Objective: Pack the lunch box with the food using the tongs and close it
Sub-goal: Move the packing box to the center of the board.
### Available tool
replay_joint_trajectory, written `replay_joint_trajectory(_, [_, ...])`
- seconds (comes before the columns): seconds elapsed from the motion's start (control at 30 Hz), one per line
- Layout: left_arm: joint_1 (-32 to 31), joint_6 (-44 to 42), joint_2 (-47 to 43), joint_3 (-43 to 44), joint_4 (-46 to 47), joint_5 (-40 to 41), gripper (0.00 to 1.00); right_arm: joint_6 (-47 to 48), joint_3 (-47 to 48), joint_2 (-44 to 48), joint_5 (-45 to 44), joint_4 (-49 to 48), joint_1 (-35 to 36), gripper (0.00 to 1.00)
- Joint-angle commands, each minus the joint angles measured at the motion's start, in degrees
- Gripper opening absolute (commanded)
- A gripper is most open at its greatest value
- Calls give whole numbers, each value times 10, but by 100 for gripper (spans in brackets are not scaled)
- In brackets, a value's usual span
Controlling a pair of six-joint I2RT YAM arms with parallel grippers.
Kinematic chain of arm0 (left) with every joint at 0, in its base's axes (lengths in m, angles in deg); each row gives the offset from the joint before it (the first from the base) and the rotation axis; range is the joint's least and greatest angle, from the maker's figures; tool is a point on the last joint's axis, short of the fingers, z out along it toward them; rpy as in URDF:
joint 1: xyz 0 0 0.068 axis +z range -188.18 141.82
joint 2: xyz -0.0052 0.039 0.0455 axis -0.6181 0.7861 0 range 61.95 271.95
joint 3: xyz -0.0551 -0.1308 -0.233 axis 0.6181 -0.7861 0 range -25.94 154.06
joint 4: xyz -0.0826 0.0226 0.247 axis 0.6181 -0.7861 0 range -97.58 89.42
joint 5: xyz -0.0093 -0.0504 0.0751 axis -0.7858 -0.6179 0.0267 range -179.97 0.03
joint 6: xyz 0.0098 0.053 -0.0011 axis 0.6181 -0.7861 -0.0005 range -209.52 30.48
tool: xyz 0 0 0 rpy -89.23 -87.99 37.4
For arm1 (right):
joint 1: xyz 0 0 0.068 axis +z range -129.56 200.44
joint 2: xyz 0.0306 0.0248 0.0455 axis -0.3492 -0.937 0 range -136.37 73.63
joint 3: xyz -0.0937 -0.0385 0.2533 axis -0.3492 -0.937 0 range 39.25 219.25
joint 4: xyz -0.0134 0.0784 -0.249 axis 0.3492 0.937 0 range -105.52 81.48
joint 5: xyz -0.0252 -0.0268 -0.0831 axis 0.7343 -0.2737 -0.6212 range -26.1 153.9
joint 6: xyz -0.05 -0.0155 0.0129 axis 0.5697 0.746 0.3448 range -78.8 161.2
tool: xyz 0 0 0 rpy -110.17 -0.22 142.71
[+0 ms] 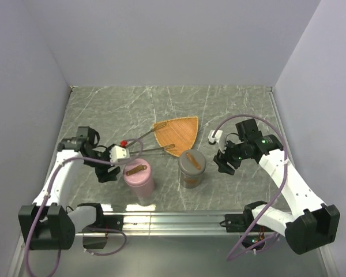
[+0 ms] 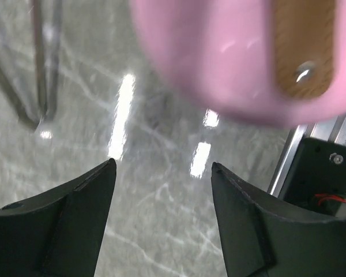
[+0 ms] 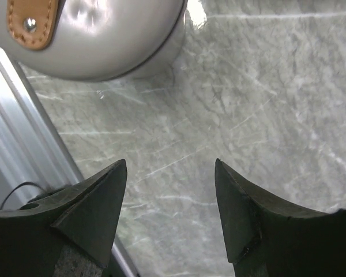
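The tongs [image 1: 153, 150] lie at two o'clock from the wide, empty left claw [image 1: 108, 174], their long axis running nine-to-three. The right claw [image 1: 224, 164], also wide, is farther.

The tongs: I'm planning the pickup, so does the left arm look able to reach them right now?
Probably yes. The left gripper hangs with jaws open and empty close to the tongs, only bare table between; the pink container stands off to the side.

Top view: high behind the arm bases [image 1: 46, 222], looking down over the whole table [image 1: 230, 109]. Wrist views: close above it; left shares the pink container [image 2: 230, 52], right the grey container [image 3: 104, 34].
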State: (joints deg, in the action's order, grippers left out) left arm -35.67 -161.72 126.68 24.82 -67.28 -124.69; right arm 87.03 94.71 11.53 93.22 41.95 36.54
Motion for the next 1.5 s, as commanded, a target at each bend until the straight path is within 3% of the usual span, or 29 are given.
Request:
replay_joint_trajectory(0.0, [-57, 57, -29, -27, 100, 25, 73, 17, -3, -3, -7, -51, 14, 69])
replay_joint_trajectory(0.43, [-237, 266, 36, -16, 275, -24, 73, -31, -26, -33, 10, -123, 71, 68])
replay_joint_trajectory(0.8, [-254, 435, 84, 28, 384, -13, 74, -40, -30, -16, 2, -113, 84, 67])
replay_joint_trajectory(0.93, [-250, 438, 79, 59, 342, -5, 74, -38, 9, -7, -21, -64, 68, 66])
replay_joint_trajectory(1.03, [-210, 377, 55, 97, 232, -45, 73, -17, 74, 6, -9, -12, 35, 66])
replay_joint_trajectory(1.13, [-201, 306, 28, 144, 127, -69, 73, -20, 141, 7, -8, 14, 52, 67])
replay_joint_trajectory(1.3, [-223, 366, -11, 182, 160, -60, 74, -100, 208, -42, -33, 3, 134, 66])
replay_joint_trajectory(1.47, [-307, 463, -16, 168, 234, -32, 74, -128, 210, -80, -65, -35, 187, 64])
